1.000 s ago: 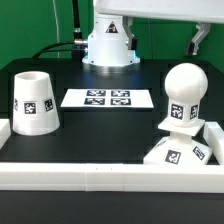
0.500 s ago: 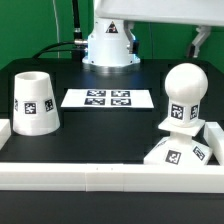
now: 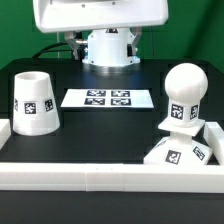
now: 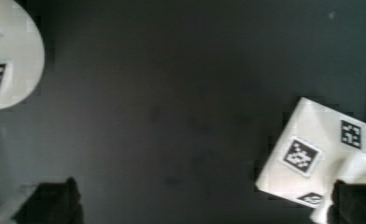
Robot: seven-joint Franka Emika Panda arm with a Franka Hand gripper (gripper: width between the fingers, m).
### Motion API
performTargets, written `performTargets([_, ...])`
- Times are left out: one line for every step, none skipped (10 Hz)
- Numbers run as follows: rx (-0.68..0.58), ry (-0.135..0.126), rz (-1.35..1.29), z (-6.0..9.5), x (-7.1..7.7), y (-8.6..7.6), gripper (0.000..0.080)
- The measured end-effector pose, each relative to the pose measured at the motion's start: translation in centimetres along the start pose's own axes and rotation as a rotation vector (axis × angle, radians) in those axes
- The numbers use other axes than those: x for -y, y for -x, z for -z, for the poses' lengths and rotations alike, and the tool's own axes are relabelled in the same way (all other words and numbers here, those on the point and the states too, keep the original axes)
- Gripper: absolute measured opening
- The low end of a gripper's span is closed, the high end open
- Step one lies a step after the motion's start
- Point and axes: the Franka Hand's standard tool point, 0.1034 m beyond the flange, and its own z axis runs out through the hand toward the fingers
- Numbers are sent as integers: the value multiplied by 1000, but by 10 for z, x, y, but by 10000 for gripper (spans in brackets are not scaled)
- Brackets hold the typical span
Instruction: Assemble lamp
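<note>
The tapered white shade stands mouth up at the exterior view's left. The rounded bulb piece stands upright at the right. The square base lies just under it, against the white rim. A white block of the arm fills the top of that view, and the fingers show just below it. In the wrist view my gripper is open and empty, with dark fingertips far apart above the black table. A tagged white corner, probably the base, lies close to one finger. Another white part shows at the opposite edge.
The marker board lies flat at the middle back of the black table. A raised white rim runs along the table's front and sides. The arm's white pedestal stands behind the marker board.
A wide white block of the arm has shifted left at the top of the exterior view. The dark piece seen at its upper right is gone. The lamp parts have not moved.
</note>
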Motion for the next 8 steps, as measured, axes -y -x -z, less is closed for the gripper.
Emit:
performTargets([0,0,-1,0,-1,0,699])
performTargets([0,0,-1,0,-1,0,699])
performTargets([3,-1,42,-2,-6,3,699])
performTargets([16,0,79,-7,-30,14,699])
performTargets([22,4,94,-11,-54,23,699])
performTargets([22,9,121,-15,-70,27,699])
performTargets([22,12,138,-16,-81,28,699])
performTargets([22,12,136,-16,-82,27,699])
